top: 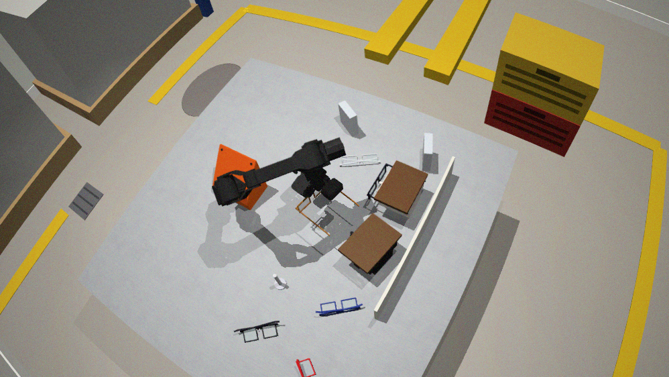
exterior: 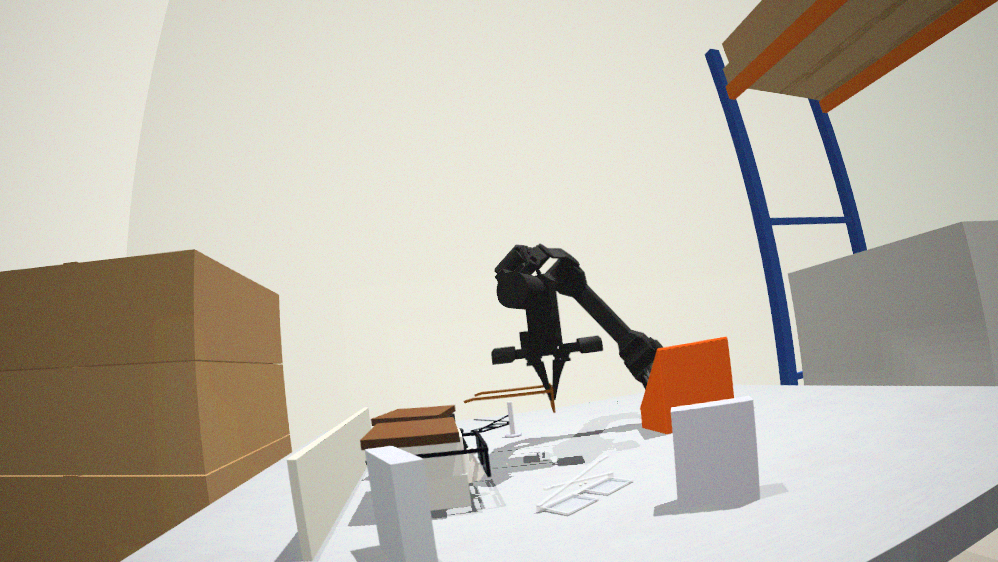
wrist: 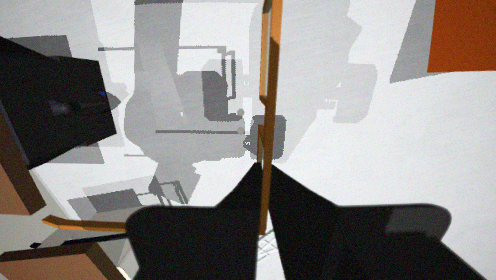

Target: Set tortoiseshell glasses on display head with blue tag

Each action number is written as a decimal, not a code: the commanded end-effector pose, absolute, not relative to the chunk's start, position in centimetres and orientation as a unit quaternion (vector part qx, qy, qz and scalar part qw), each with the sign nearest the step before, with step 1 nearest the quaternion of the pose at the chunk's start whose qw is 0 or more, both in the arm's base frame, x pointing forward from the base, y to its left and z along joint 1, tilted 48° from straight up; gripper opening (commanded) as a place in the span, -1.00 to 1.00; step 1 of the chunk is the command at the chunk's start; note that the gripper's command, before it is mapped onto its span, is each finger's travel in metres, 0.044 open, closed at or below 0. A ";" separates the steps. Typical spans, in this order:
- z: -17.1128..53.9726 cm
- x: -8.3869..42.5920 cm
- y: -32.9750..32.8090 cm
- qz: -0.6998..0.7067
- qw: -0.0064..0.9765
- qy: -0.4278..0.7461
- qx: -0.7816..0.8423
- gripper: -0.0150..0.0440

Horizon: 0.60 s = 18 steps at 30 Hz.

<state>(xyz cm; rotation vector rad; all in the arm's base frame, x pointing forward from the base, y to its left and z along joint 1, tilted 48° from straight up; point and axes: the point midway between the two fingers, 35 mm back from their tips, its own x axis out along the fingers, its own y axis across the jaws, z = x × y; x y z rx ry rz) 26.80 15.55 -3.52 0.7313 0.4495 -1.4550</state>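
Observation:
The tortoiseshell glasses [top: 313, 223] [exterior: 509, 397] [wrist: 273, 75] are held in the air, temples spread and reaching toward the heads. My gripper [exterior: 551, 396] [wrist: 261, 168] is shut on their front frame, near the middle; in the top view its fingertips are hidden under the arm. The dark display head, under a brown top [top: 371, 242] [wrist: 15, 185], shows a small blue spot [wrist: 102, 93] in the wrist view. It wears no glasses that I can see. The other, pale head, under a brown top [top: 401, 186] [exterior: 412, 432], wears black glasses [top: 372, 188]. Gripper and glasses are in front of the heads, above their tops.
A cream wall [top: 414, 236] [exterior: 328, 481] stands behind the heads. White blocks [top: 348, 115] [top: 428, 151] stand at the side. White glasses [top: 359, 161] [exterior: 572, 504] lie nearby. A white post [top: 277, 280] [exterior: 510, 418], blue glasses [top: 339, 310] and red glasses [top: 297, 365] are on the other side.

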 end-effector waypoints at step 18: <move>-4.7 26.9 14.4 -0.645 0.666 0.198 0.319 -0.49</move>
